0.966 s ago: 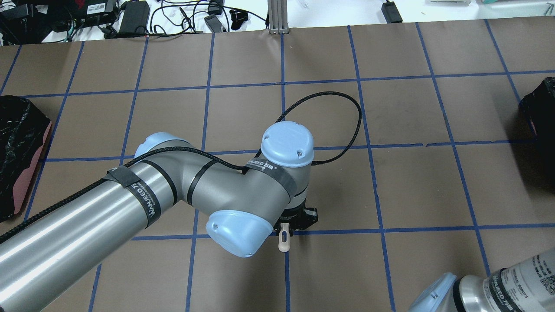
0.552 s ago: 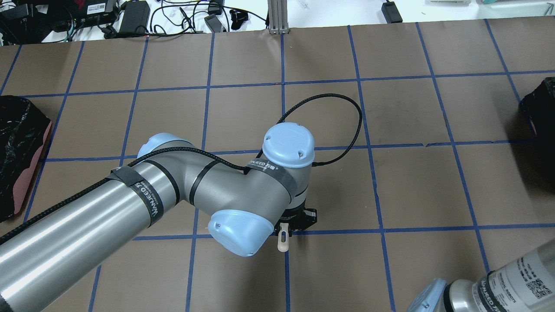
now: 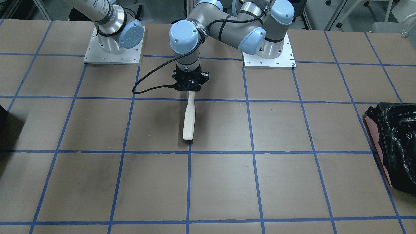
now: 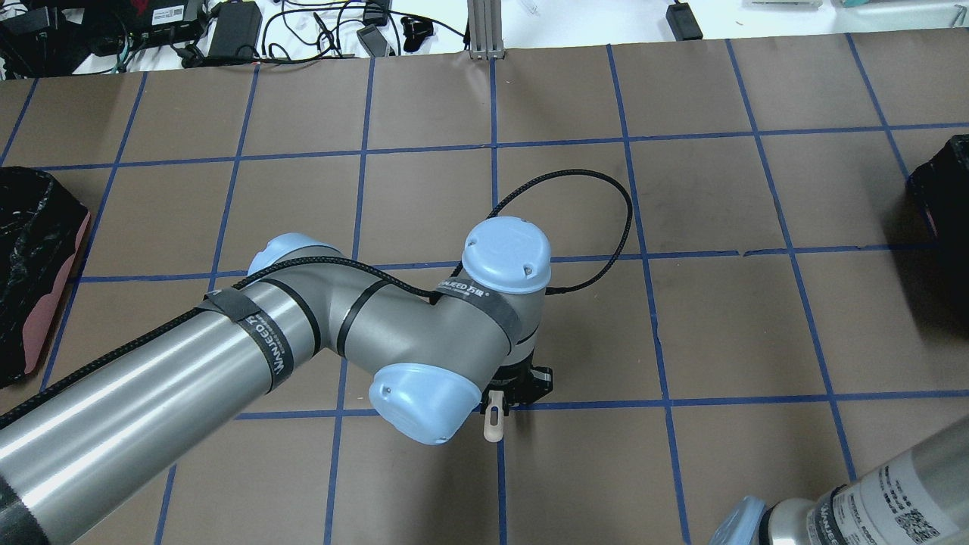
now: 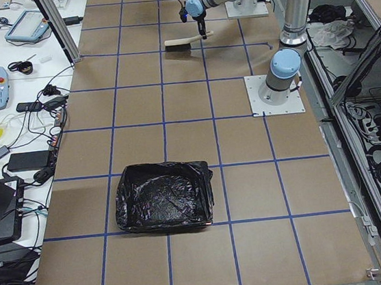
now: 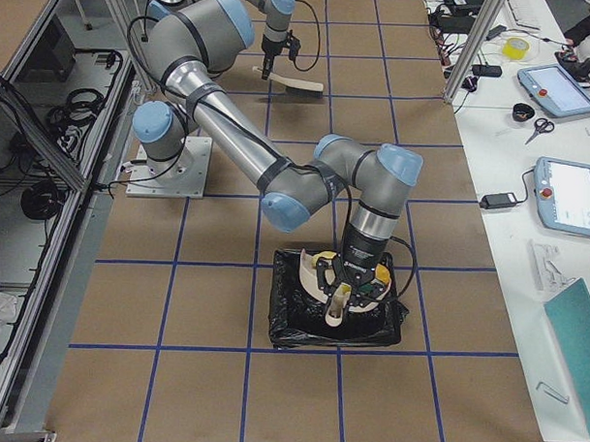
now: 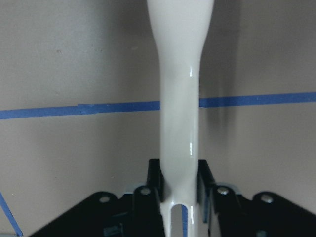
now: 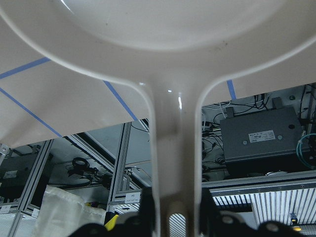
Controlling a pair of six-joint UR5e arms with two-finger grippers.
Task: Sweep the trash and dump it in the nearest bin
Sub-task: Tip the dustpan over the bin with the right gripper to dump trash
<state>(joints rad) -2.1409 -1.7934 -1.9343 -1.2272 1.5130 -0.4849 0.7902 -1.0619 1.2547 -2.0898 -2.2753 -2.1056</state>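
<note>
My left gripper is shut on the handle of a white brush, which lies along the table with its dark bristles at the far end. The left wrist view shows the fingers clamped on the handle. My right gripper is shut on a white dustpan and holds it tilted over the black-lined bin. The right wrist view shows the pan from below. Something yellow and green shows by the pan in the bin. I cannot make out the other trash bits.
A second black-lined bin stands at the table end on my left and also shows in the exterior left view. Brown paper with a blue tape grid covers the table. Cables and power bricks lie beyond the far edge.
My left arm's elbow and wrist have shifted slightly to the right; the brush has barely moved. My right arm has slid lower and further left in the overhead view.
</note>
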